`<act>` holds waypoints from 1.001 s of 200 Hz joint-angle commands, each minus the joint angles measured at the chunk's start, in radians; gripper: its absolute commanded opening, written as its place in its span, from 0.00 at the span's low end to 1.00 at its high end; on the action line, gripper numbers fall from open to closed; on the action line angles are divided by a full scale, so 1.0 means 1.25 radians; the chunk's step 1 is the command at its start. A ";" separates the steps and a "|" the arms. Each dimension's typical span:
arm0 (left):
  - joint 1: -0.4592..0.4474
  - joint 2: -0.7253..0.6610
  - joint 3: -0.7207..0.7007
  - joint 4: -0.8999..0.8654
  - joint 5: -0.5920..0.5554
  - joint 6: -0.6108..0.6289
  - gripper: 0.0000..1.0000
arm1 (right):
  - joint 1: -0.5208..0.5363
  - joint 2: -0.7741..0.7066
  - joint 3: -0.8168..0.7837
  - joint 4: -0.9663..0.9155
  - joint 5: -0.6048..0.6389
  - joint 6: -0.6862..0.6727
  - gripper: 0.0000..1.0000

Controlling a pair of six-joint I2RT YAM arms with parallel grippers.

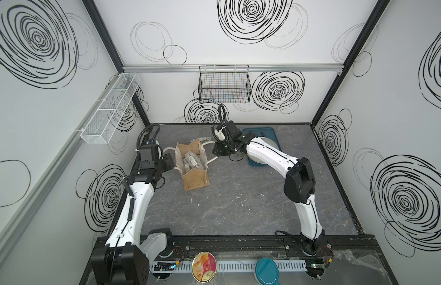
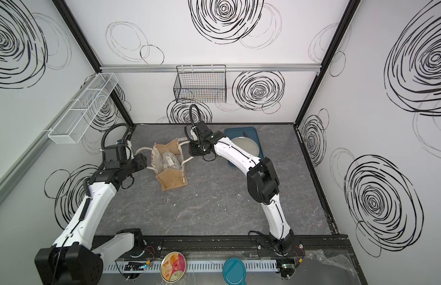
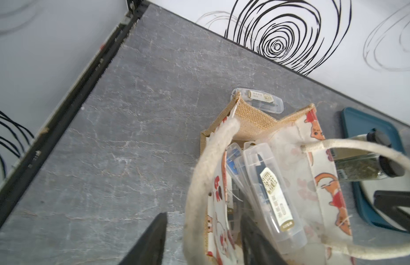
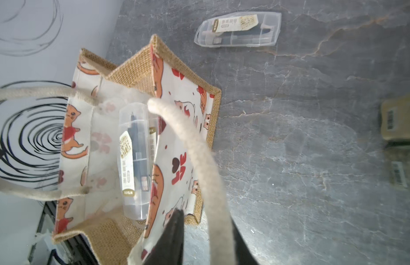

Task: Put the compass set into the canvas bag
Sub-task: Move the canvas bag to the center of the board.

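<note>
Grey marbled tabletop (image 1: 239, 197) is enclosed by white walls scribbled with black spirals. One compass set (image 4: 133, 160), packed in a clear plastic case, is stood on end inside the canvas bag (image 1: 193, 181), with more clear cases crowded beside it. Another of the same kind, the loose case (image 4: 238, 29), is laid flat on the tabletop just beyond the bag's far end, apart from it. The bag is set upright and open toward the left rear of the surface, its brown woven ends and cream printed sides spread. Its left handle (image 3: 206, 165) is straddled by the left gripper (image 3: 204, 215), whose jaws are held apart with slack seen on both sides of the rope. Its right handle (image 4: 192, 146) is straddled by the right gripper (image 4: 206, 218), the jaws being still apart around the rope. To the right of the bag, a teal tray (image 2: 230, 134) is seen carrying a grey plate (image 2: 246, 145), partly hidden by the right arm. Two dark-capped jars (image 3: 364, 169) are seen at the tray. On the back wall a black wire basket (image 1: 224, 86) is hung.
</note>
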 commanded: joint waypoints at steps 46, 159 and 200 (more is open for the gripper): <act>-0.073 0.007 0.004 0.064 0.066 0.008 0.07 | -0.006 -0.255 -0.251 0.105 0.086 0.060 0.00; -0.405 0.065 0.056 0.147 -0.067 -0.092 0.23 | -0.081 -0.630 -0.646 0.154 0.193 0.072 0.08; -0.411 0.018 0.104 0.072 -0.168 -0.052 0.70 | -0.082 -0.632 -0.615 0.105 0.196 0.047 0.62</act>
